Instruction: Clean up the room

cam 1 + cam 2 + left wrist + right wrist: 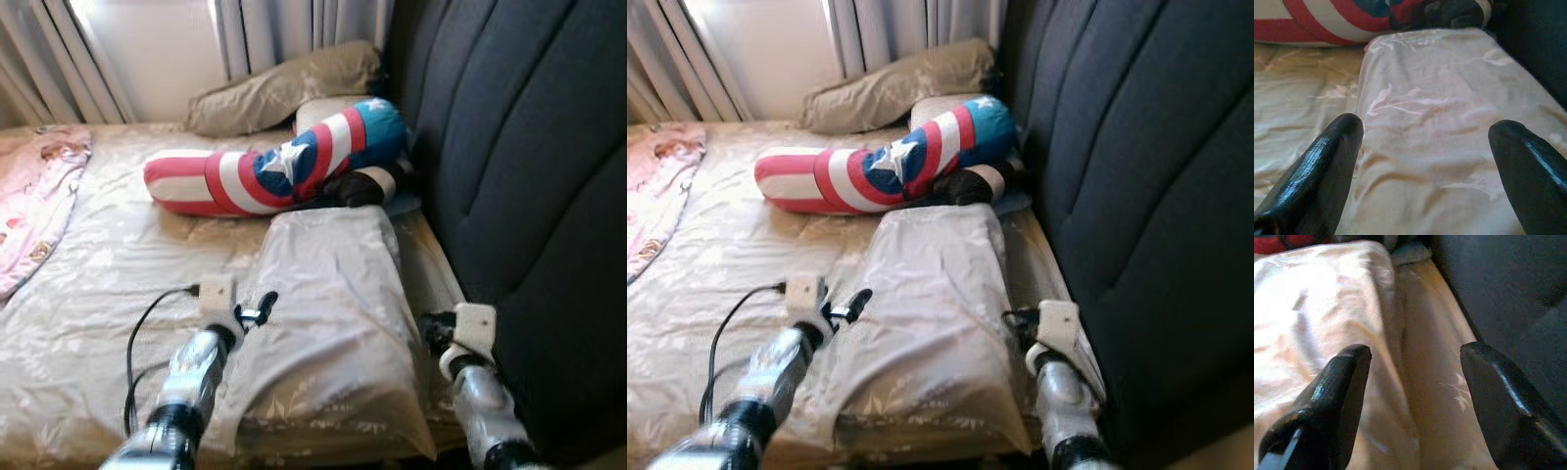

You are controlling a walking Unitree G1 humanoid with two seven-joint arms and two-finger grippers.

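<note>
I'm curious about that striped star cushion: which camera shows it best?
The left eye view: the whole red, white and blue cushion lies across the bed. The right eye view shows it similarly. The left wrist view catches just its edge; the right wrist view a red sliver.

pillow (333, 323) satiny sheeny cloth, leaf print; headboard (529, 166) matt dark padded fabric; fingers (1327, 166) glossy black plastic.

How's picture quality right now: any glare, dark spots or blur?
Left eye view: the window is blown out and the headboard reads dark. Left wrist view: pillow is evenly lit, with soft focus on the fingers. Right wrist view: pillow glares white and the headboard is murky.
</note>
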